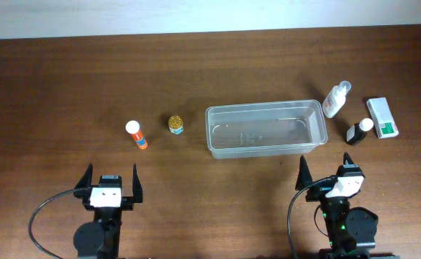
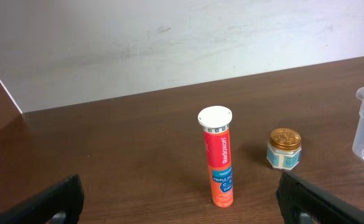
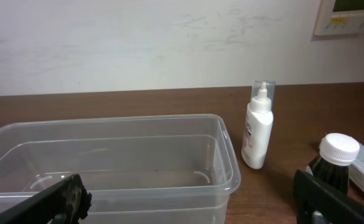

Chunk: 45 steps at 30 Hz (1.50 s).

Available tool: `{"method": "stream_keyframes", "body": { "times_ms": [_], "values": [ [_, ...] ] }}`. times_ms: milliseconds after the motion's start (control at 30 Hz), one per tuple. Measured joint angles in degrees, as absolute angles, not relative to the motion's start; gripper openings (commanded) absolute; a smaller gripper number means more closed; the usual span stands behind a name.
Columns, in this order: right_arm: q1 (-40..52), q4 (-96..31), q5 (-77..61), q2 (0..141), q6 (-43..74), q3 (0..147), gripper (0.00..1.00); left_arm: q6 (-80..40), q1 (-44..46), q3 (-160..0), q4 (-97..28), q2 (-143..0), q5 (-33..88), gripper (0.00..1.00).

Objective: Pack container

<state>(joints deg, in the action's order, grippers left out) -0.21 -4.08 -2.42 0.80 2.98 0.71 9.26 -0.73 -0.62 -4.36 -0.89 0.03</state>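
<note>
Both spread: left end effector [image 1: 111, 173] and right end effector [image 1: 327, 171]. The container [image 1: 266, 129] sits ahead of the right one; left of it you read "Redoxon" on the tube [image 2: 219, 163] (left wrist only).

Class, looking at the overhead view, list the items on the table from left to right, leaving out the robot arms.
orange tube → gold-lidded jar → clear container → white pump bottle → dark bottle with white cap → green-and-white box
</note>
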Motion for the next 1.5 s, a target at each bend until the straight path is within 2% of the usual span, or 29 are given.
{"method": "stream_keyframes", "body": {
  "times_ms": [933, 1100, 1200, 1400, 1500],
  "values": [
    [-0.21, -3.97, -2.92, 0.8, 3.77, 0.71, 0.98, 9.26, -0.73, -0.62, -4.36, -0.89, 0.03, 0.99],
    [-0.16, 6.0, -10.39, 0.8, 6.33, 0.62, 0.98, 9.26, -0.73, -0.62, -4.34, -0.89, 0.05, 0.99],
    [-0.16, 7.16, -13.26, 0.8, 6.22, 1.37, 0.98, 9.26, -0.73, -0.62, -4.34, -0.89, 0.05, 0.99],
    [-0.16, -4.69, -9.98, 2.83, 1.98, 14.09, 0.99, 9.28, -0.73, -0.62, -4.34, -0.89, 0.05, 0.99],
    [-0.16, -16.95, -5.34, 10.44, -1.58, 26.81, 0.99, 9.26, -0.73, -0.62, -4.34, -0.93, 0.05, 1.0]
  ]
}}
